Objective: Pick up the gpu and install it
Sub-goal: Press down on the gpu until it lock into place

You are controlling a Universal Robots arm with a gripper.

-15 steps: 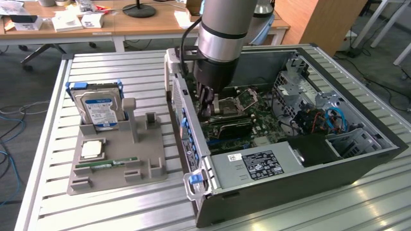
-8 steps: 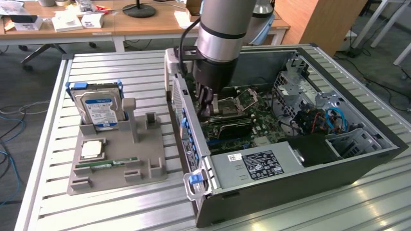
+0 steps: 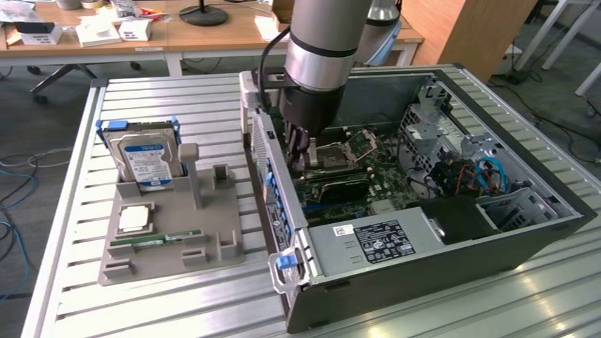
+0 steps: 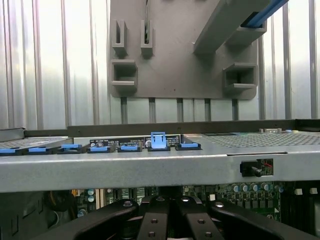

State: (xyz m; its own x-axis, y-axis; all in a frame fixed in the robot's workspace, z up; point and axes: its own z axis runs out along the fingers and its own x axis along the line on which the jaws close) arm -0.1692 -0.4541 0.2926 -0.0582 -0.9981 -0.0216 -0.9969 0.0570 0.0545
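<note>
reaching down into the open computer case (image 3: 526, 232), the tool (image 3: 305, 165) hangs from the arm just inside the case's wall on the exterior view's left, low over the motherboard (image 3: 385, 172). in the wrist view its dark fingers (image 4: 155, 220) slope inward with their ends together at the bottom centre of the picture, but i cannot tell whether they have hold of anything.

just beside the tool, toward the exterior view's right and a little nearer the camera, lies the gpu (image 3: 340, 186), a dark slim card down on the motherboard, its long axis running across the board away from the case's left wall toward the drive bays. the tool's lower end seems to meet or overlap the card's near end, but whether they touch cannot be made out. judging from how low and level it lies, the card looks at or close to its slot; whether it is fully seated is hidden.

outside the case, on the slatted tabletop (image 3: 169, 296), the grey holder tray (image 3: 211, 243) carries the hard drive (image 3: 146, 158) and the green ram stick (image 3: 155, 239), well apart from the tool.
</note>
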